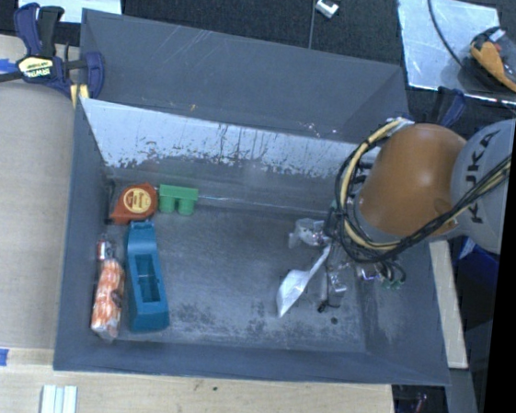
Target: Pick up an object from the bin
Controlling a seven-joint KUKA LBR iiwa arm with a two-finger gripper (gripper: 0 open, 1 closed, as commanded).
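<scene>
Nearest, along the left of the grey metal bin (246,149), a clear packet of orange pieces (107,291) lies against a blue rectangular plastic holder (146,283). At right of centre, the gripper (327,283) hangs low just beside a white crumpled plastic scrap (293,290); whether its jaws are open or closed cannot be told. Farther back on the left sit a round orange tape measure (135,201) and a green plastic block (177,200).

light: moderate, overhead; glare: pale sheen across far wall of grey metal bin (237,143); highlight: soft patch on arm's rounded orange-brown cover (409,177); shadows: faint, soft-edged
</scene>
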